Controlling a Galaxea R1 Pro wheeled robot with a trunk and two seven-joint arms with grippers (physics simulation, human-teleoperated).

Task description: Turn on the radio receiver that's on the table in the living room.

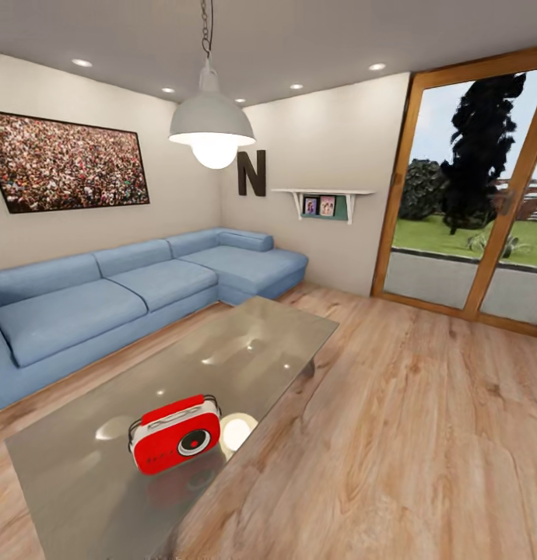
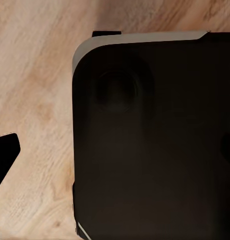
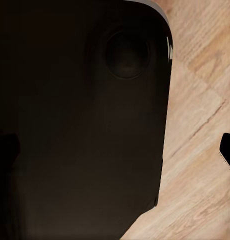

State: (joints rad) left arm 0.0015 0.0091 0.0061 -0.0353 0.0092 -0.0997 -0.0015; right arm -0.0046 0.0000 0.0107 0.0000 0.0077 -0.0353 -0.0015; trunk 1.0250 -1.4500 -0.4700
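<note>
radio receiver [image 1: 176,434] stands upright near the table's [image 1: 245,342] near edge, blue sofa [image 1: 113,292] far left. end effector state: cannot tell; relative position undetermined.

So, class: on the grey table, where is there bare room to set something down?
Most of the table is bare: the whole stretch from the radio toward the sofa. Only the near end, around the radio, is occupied.

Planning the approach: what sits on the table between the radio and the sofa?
In the head view, only bare glossy table top lies between the radio and the sofa.
</note>
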